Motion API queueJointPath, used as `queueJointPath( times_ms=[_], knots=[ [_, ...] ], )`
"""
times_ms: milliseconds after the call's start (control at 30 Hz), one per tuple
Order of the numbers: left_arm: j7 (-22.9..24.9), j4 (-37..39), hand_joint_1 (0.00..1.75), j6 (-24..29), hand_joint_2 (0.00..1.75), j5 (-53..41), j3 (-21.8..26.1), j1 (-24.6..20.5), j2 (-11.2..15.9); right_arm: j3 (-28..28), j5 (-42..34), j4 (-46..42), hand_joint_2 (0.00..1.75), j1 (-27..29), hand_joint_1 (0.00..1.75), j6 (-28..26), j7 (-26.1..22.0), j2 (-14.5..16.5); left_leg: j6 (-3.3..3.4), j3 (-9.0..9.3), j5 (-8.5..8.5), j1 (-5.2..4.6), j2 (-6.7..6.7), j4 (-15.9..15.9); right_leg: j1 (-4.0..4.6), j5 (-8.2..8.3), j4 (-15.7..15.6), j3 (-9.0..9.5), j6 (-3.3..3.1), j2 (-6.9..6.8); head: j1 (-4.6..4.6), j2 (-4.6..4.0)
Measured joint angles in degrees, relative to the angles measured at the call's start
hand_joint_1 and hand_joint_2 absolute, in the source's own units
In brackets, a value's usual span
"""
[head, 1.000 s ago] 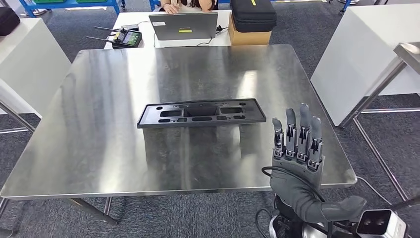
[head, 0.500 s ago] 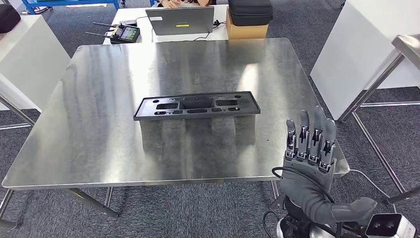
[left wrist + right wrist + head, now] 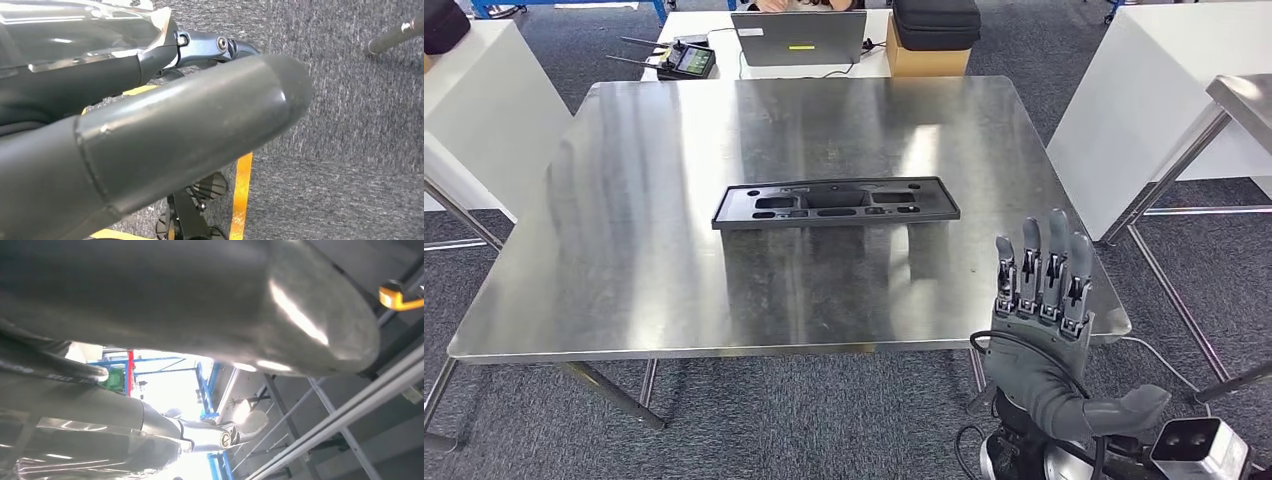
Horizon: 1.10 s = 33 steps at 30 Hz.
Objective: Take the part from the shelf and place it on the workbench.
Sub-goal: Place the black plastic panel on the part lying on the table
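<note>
From the head view we see the part (image 3: 836, 203) lying flat near the middle of the steel worktop (image 3: 624, 280). Our right robot hand (image 3: 1039, 310) hovers at the near right corner, fingers straight and apart, holding nothing. A laptop (image 3: 799, 38) sits beyond. In the left wrist view, the left robot hand (image 3: 150, 145) hangs over carpet; we cannot tell its pose. The right wrist view shows a thumb (image 3: 200, 300).

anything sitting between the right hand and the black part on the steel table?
Nothing visible. The flat black plastic part lies alone mid-way across the bare stainless steel workbench. The right hand, fingers extended and empty, is at the near right edge, with only bare steel between them.
</note>
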Motion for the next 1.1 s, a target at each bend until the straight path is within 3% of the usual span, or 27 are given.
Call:
queueJointPath(
  times_ms=[100, 133, 167, 200, 267, 333, 367, 400, 467, 500, 567, 633, 667, 700, 733, 800, 867, 967, 1033, 1100],
  knots=[
    [0.0, 0.0, 0.00, 0.1, 0.00, -0.2, 0.0, -0.1, -0.1, 0.0, -0.1, 0.2, 0.00, -0.1, 0.00, -0.2, -0.1, -0.2, 0.99, -1.42, 1.25, -0.28, 0.33, -0.2, 0.02, -5.94, 10.3, -4.19, -0.99, 0.01, 0.18, 0.00],
    [0.0, 0.0, 0.00, 0.1, 0.00, -0.3, 0.0, -0.1, -0.1, -0.1, -0.1, 0.3, 0.00, -0.1, 0.00, -0.2, -0.1, -0.3, 1.06, -1.93, 1.62, -0.42, 0.41, -0.2, 0.03, -7.23, 13.4, -5.15, -0.97, 0.01, 0.19, -0.01],
    [0.0, 0.0, 0.00, 0.1, 0.00, -0.3, 0.0, -0.1, -0.1, -0.1, -0.1, 0.4, 0.00, -0.1, 0.00, -0.2, -0.1, -0.4, 1.09, -2.43, 2.00, -0.56, 0.46, -0.2, 0.06, -7.59, 14.5, -5.02, -0.72, 0.01, 0.19, -0.01],
    [0.0, 0.0, 0.00, 0.1, 0.00, -0.3, 0.0, -0.1, -0.1, -0.1, -0.1, 0.5, 0.00, -0.1, 0.00, -0.2, -0.1, -0.5, 1.08, -2.82, 2.35, -0.69, 0.49, -0.2, 0.11, -7.03, 13.2, -3.68, -0.35, 0.00, 0.20, -0.01],
    [0.0, 0.0, 0.00, 0.1, 0.00, -0.3, 0.0, -0.1, -0.2, -0.1, -0.1, 0.5, 0.00, -0.1, 0.00, -0.2, -0.1, -0.5, 0.87, -3.40, 2.96, -0.88, 0.47, -0.1, 0.27, -4.71, 4.9, 1.99, 0.05, -0.01, 0.22, -0.01],
    [0.0, 0.0, 0.00, 0.1, 0.00, -0.3, 0.0, -0.1, -0.3, -0.1, -0.1, 0.5, 0.00, -0.2, 0.00, -0.3, -0.1, -0.5, 0.38, -3.73, 3.54, -1.11, 0.46, 0.0, 0.72, -3.03, -2.1, 6.38, -0.20, -0.02, 0.18, -0.01],
    [-0.1, 0.0, 0.00, 0.1, 0.00, -0.3, 0.0, -0.1, -0.4, -0.1, -0.1, 0.5, 0.00, -0.2, 0.00, -0.3, -0.1, -0.5, 0.09, -3.83, 3.81, -1.18, 0.49, 0.0, 0.95, -2.71, -3.4, 6.93, -0.42, -0.01, 0.17, 0.00],
    [-0.2, 0.0, 0.00, 0.1, 0.00, -0.3, 0.0, -0.1, -0.4, -0.1, -0.1, 0.5, 0.00, -0.2, 0.00, -0.4, -0.1, -0.5, -0.23, -3.90, 4.07, -1.22, 0.51, 0.0, 1.12, -2.43, -3.6, 6.71, -0.56, 0.01, 0.14, 0.00],
    [-0.3, 0.0, 0.00, 0.1, 0.00, -0.3, 0.0, -0.1, -0.4, -0.1, -0.1, 0.6, 0.00, -0.2, 0.00, -0.4, -0.1, -0.5, -0.86, -4.30, 3.72, -1.03, 0.41, 0.5, 0.46, -1.85, -3.8, 5.92, -1.32, -0.02, 0.15, 0.00],
    [-0.3, 0.0, 0.00, 0.1, 0.00, -0.4, -0.1, -0.1, -0.4, -0.1, -0.1, 0.6, 0.00, -0.2, 0.00, -0.4, -0.1, -0.4, -1.18, -4.81, 2.38, -0.87, 0.31, 1.6, 0.13, -1.44, -3.9, 5.71, -1.90, -0.09, 0.06, 0.00],
    [-0.4, 0.0, 0.00, 0.1, 0.00, -0.4, -0.1, 0.0, -0.5, -0.1, -0.1, 0.6, 0.00, -0.2, 0.00, -0.4, -0.1, -0.4, -1.85, -6.75, -2.71, -0.50, 0.07, 7.0, -0.11, -0.50, -4.0, 5.00, -2.81, -0.26, -0.12, 0.00],
    [-0.5, 0.0, 0.00, 0.1, 0.00, -0.4, -0.1, 0.0, -0.5, -0.2, -0.1, 0.7, 0.00, -0.2, 0.00, -0.4, -0.1, -0.3, -2.53, -8.51, -6.79, -0.13, -0.01, 14.0, -0.05, 0.37, -3.8, 3.98, -2.93, -0.33, -0.21, -0.01],
    [-0.5, 0.0, 0.00, 0.1, 0.00, -0.4, -0.1, 0.0, -0.5, -0.2, -0.1, 0.8, 0.00, -0.2, 0.00, -0.4, -0.1, -0.3, -2.83, -8.46, -7.07, 0.11, -0.01, 15.6, -0.09, 0.73, -3.7, 3.43, -2.78, -0.33, -0.22, -0.01],
    [-0.6, 0.0, 0.00, 0.1, 0.00, -0.3, -0.1, 0.0, -0.5, -0.2, -0.1, 0.9, 0.00, -0.2, 0.00, -0.4, -0.1, -0.3, -3.09, -7.44, -6.32, 0.39, 0.01, 15.3, -0.17, 1.02, -3.5, 2.92, -2.61, -0.33, -0.21, -0.01],
    [-0.6, 0.0, 0.00, 0.1, 0.00, -0.3, -0.1, 0.0, -0.5, -0.2, -0.1, 1.1, 0.00, -0.2, 0.00, -0.4, 0.0, -0.3, -3.33, -5.38, -4.87, 0.70, 0.03, 12.9, -0.29, 1.19, -3.2, 2.46, -2.42, -0.33, -0.22, -0.01],
    [-0.7, 0.0, 0.00, 0.1, 0.00, -0.4, -0.1, -0.1, -0.5, -0.2, -0.2, 1.2, 0.00, -0.2, 0.00, -0.4, 0.0, -0.3, -3.61, -0.20, -2.69, 1.07, -0.09, 5.1, -0.38, 1.44, -2.4, 1.59, -2.04, -0.32, -0.26, -0.01],
    [-0.9, 0.0, 0.00, 0.1, 0.00, -0.4, -0.1, -0.1, -0.5, -0.2, -0.3, 1.2, 0.00, -0.4, 0.00, -0.5, 0.1, -0.3, -3.20, 2.10, -2.20, 0.91, -0.34, 0.9, -0.18, 1.89, -1.9, 0.91, -1.31, -0.31, -0.21, -0.01],
    [-1.0, 0.0, 0.00, 0.1, 0.00, -0.7, -0.1, -0.2, -0.5, -0.2, -0.3, 1.3, 0.00, -0.5, 0.00, -0.7, 0.2, -0.2, -1.55, 1.21, -1.38, 0.45, -0.31, 0.5, -0.01, 2.57, -1.9, 0.13, 0.23, -0.25, -0.14, -0.01],
    [-1.0, 0.0, 0.00, 0.1, 0.00, -1.0, -0.1, -0.3, -0.5, -0.3, -0.3, 1.3, 0.00, -0.5, 0.00, -1.0, 0.2, -0.2, -0.02, 0.25, -0.15, 0.39, -0.06, 0.0, 0.02, 0.13, 0.7, -1.40, 0.07, -0.20, -0.05, 0.00],
    [-1.1, 0.0, 0.00, 0.1, 0.00, -1.2, -0.1, -0.3, -0.6, -0.4, -0.3, 1.2, 0.00, -0.5, 0.00, -1.1, 0.2, -0.2, 0.78, -1.20, 1.04, 0.23, 0.13, 0.0, -0.03, -4.64, 7.8, -3.99, -0.79, -0.17, 0.09, 0.00]
  ],
)
